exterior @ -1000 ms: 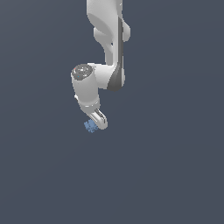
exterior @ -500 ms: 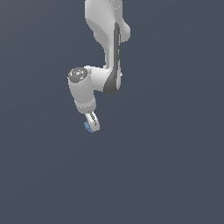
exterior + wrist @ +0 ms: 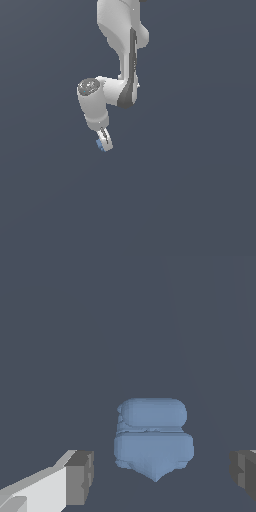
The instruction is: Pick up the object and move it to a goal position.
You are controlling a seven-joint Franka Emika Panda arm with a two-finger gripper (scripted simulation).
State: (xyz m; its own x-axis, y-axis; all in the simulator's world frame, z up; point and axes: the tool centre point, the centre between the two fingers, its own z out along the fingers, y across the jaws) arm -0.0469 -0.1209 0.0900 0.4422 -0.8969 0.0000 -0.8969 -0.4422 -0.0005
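The object (image 3: pixel 152 436) is a small light-blue lumpy block. In the wrist view it lies between my two grey finger pads (image 3: pixel 80 476), with a gap on each side. In the exterior view it shows as a blue speck (image 3: pixel 99 145) at the tips of my white gripper (image 3: pixel 104 143), which hangs from the arm and points down, tilted. The gripper (image 3: pixel 161 472) is open around the object without touching it. Most of the object is hidden behind the fingers in the exterior view.
Plain dark grey-blue ground (image 3: pixel 190 200) fills both views. The white arm (image 3: pixel 122 45) comes down from the top of the exterior view. No other objects show.
The wrist and gripper have shifted slightly towards the exterior view's left and turned, so the fingers now straddle the object. The object has stayed where it was.
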